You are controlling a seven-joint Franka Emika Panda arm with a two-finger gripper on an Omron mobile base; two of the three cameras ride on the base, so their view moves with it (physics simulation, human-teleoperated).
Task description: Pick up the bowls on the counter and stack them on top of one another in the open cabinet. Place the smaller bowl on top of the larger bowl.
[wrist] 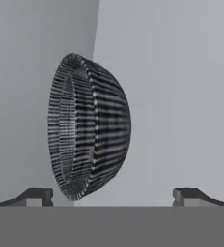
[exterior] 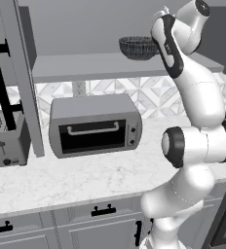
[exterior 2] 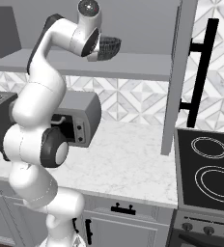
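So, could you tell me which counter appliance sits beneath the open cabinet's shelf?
The silver toaster oven; the toaster stands left, beyond the cabinet door.

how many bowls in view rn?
1 outline visible: a bowl on the open cabinet shelf, ahead of the open gripper. A smaller one may be nested inside; can't tell.
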